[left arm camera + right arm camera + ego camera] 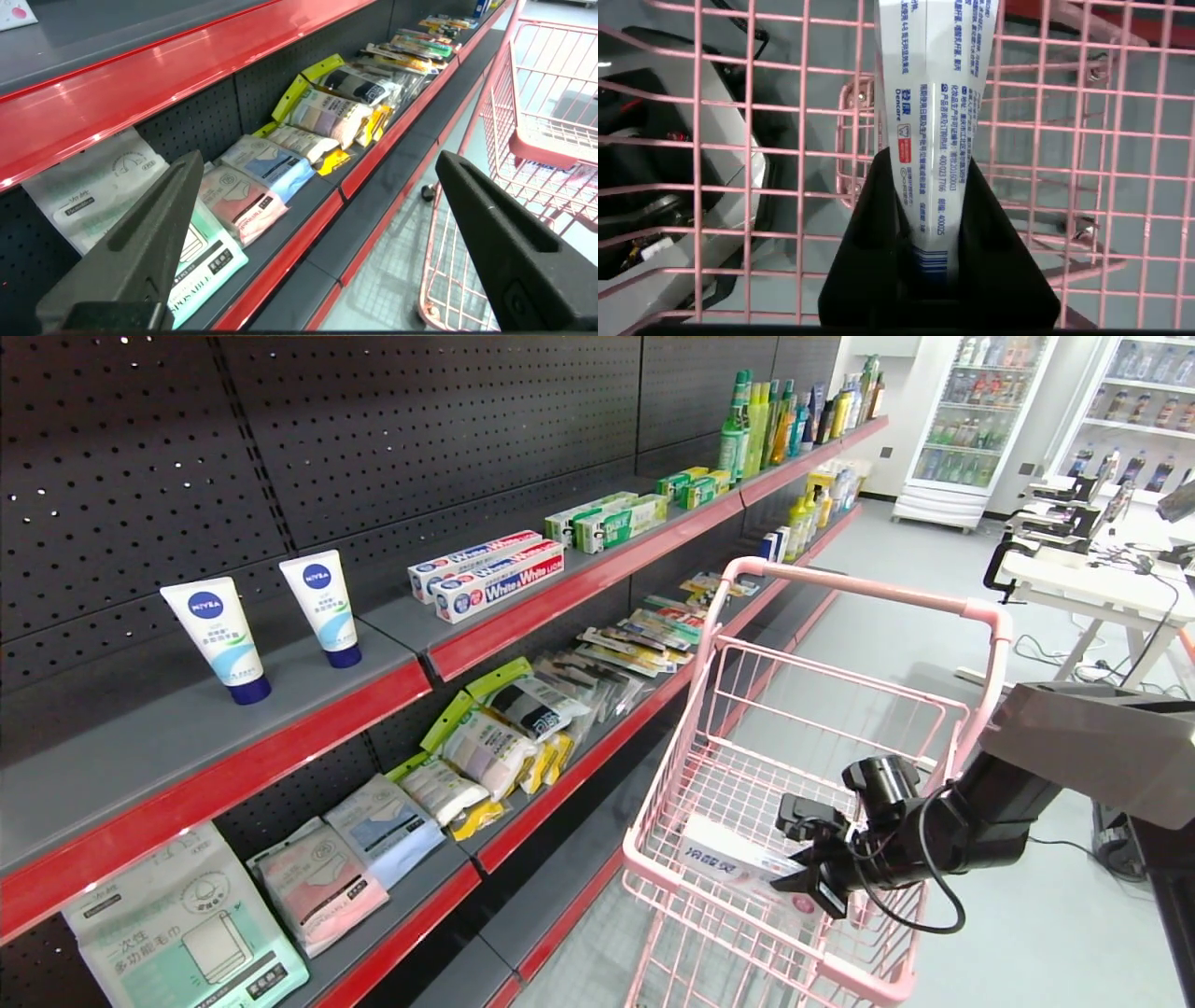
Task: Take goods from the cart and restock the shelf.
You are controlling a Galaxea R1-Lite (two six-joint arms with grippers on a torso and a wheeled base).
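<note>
Toothpaste box (pixel 934 112) is down in the pink cart (pixel 845 586) basket, pinched lengthwise between the right gripper (pixel 926 168) fingers. Left gripper (pixel 318 168) is spread wide and holds nothing, pointed at the lower shelf (pixel 579 775) of soft packs. Upper shelf (pixel 280 747) has two tubes (pixel 219 639) and boxed toothpaste (pixel 485 574).

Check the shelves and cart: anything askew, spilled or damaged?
Nothing looks spilled or damaged. The packets on the middle shelf lie slumped in an overlapping heap, unlike the tidy toothpaste boxes above. The right gripper grips a white box inside the cart.
</note>
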